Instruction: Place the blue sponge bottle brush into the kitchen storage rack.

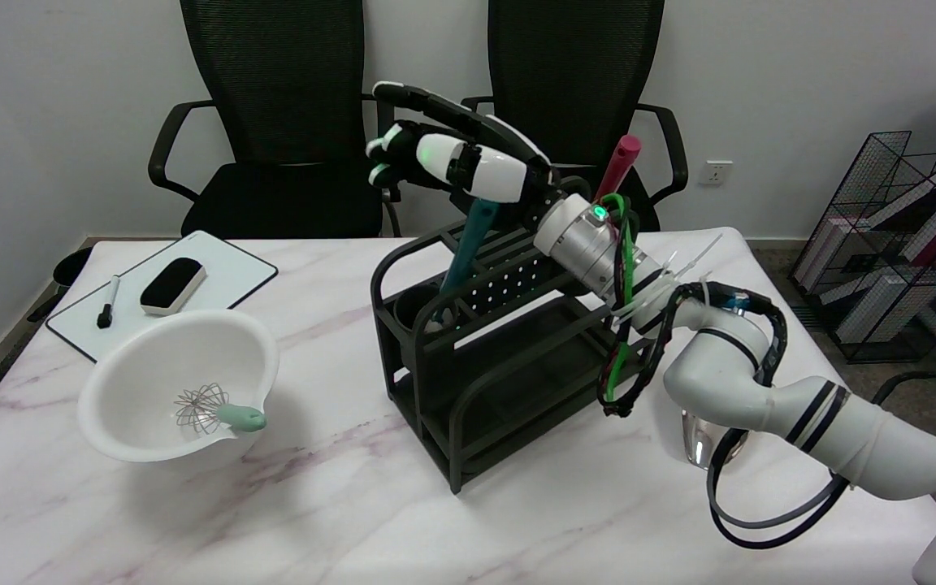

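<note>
The black kitchen storage rack stands at the middle of the marble table. The bottle brush shows as a teal-blue handle leaning out of the rack's round cup at the back left; its sponge end is down inside the cup, mostly hidden. My right hand hovers above the rack's back, over the handle's top end. The hand covers the top of the handle, and whether the fingers still hold it cannot be made out. A red-pink utensil handle rises behind my wrist.
A white bowl with a small whisk sits at the left. Behind it lies a whiteboard with an eraser and a marker. Two black chairs stand behind the table. A wire shelf with books is at far right.
</note>
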You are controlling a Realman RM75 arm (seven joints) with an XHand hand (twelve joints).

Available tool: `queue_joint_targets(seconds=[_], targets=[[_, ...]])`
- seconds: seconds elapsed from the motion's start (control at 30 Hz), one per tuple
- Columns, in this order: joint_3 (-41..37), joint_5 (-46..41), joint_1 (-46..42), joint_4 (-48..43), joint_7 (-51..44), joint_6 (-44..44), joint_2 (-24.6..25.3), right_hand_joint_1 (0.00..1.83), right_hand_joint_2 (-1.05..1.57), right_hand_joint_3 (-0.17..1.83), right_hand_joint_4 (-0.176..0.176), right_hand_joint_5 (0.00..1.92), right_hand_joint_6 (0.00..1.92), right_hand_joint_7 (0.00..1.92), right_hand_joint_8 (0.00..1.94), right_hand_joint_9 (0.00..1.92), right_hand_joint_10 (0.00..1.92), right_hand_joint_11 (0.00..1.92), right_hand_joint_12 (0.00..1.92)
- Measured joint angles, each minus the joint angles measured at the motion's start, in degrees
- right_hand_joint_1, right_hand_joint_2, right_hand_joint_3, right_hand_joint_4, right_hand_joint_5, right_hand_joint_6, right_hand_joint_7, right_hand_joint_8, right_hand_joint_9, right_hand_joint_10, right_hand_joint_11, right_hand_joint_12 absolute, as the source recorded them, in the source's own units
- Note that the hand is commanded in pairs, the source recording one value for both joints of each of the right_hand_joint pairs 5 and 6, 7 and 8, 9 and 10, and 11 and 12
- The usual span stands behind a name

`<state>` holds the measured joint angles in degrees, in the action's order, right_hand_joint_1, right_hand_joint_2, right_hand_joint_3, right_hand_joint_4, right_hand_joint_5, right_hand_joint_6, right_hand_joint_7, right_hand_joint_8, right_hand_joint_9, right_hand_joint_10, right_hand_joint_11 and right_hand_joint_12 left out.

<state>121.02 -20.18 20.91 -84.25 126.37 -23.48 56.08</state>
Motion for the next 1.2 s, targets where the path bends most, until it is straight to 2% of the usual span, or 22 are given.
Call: queue_joint_targets(seconds=[0.3, 0.4, 0.47, 0.5, 0.57, 0.6, 0.77, 0.9, 1.0, 1.2], targets=[[-1.77, 0.15, -1.16, 0.21, -0.22, -3.25, 0.10, 1.21, 0.70, 1.15, 0.000, 0.52, 0.52, 0.97, 0.97, 0.78, 0.78, 0.85, 0.85], [-3.23, 0.27, -2.10, 0.15, -0.33, -4.50, 0.11, 1.19, 0.73, 1.10, 0.000, 0.59, 0.59, 0.99, 0.99, 0.80, 0.80, 0.87, 0.87], [-4.72, 0.58, -3.00, -0.16, -0.40, -5.46, 0.13, 1.15, 0.77, 0.95, 0.000, 0.70, 0.70, 1.06, 1.06, 0.94, 0.94, 0.92, 0.92], [-5.56, 0.74, -3.57, -0.38, -0.43, -5.87, 0.15, 1.12, 0.82, 0.83, 0.000, 0.79, 0.79, 1.18, 1.18, 1.12, 1.12, 1.01, 1.01], [-7.26, 1.16, -4.88, -0.86, -0.50, -6.76, 0.20, 1.04, 0.96, 0.74, 0.000, 1.00, 1.00, 1.43, 1.43, 1.37, 1.37, 1.16, 1.16], [-8.38, 1.39, -5.66, -1.20, -0.56, -7.30, 0.23, 1.01, 1.02, 0.72, 0.000, 1.06, 1.06, 1.50, 1.50, 1.48, 1.48, 1.21, 1.21], [-13.52, 2.32, -9.93, -2.92, -1.67, -9.89, 0.61, 0.91, 1.27, 0.65, 0.000, 1.33, 1.33, 1.72, 1.72, 1.70, 1.70, 1.49, 1.49], [-17.29, 2.76, -13.62, -4.29, -3.20, -12.32, 1.14, 0.82, 1.37, 0.66, 0.000, 1.44, 1.44, 1.78, 1.78, 1.76, 1.76, 1.57, 1.57], [-19.60, 2.97, -16.37, -4.98, -4.31, -14.83, 1.64, 0.84, 1.43, 0.68, 0.000, 1.52, 1.52, 1.83, 1.83, 1.80, 1.80, 1.63, 1.63], [-23.05, 3.32, -22.38, -5.58, -7.32, -21.24, 3.08, 0.86, 1.40, 0.73, 0.000, 1.53, 1.53, 1.82, 1.82, 1.79, 1.79, 1.63, 1.63]])
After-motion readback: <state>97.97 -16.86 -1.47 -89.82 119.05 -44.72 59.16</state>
